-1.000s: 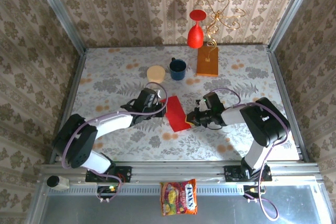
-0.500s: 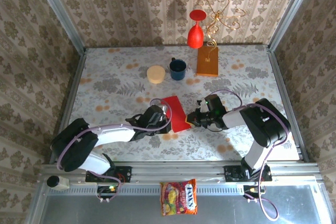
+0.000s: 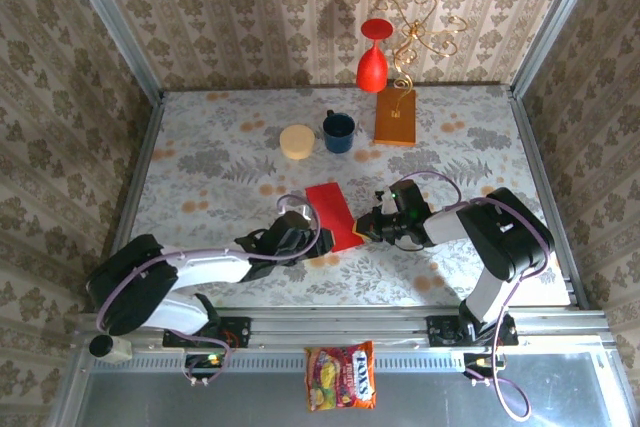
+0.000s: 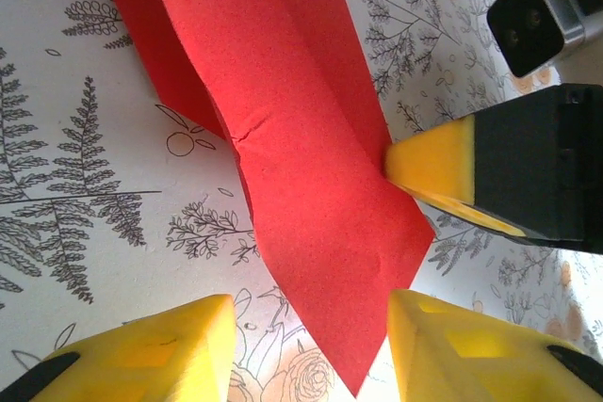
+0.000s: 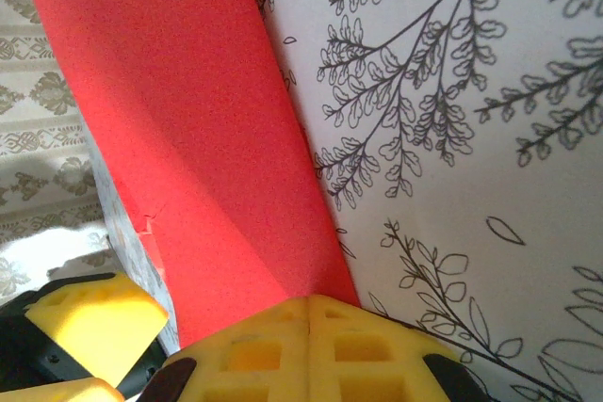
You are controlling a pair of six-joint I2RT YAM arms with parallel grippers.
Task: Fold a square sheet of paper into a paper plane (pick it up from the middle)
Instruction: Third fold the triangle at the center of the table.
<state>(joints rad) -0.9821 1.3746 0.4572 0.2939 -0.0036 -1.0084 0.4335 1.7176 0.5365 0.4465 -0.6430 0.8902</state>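
Looking at the desk [image 3: 220, 147] from above, we see the red sheet of paper [image 3: 333, 215] lying folded into a narrow creased strip on the near side of the blue mug [image 3: 338, 131], apart from it. Our right pincer [image 3: 367, 229] is clenched on the long edge of the sheet that faces away from the left arm. Our left pincer [image 4: 311, 313] is released, and its yellow fingers [image 4: 151, 350] are spread either side of the sheet's corner farthest from the mug.
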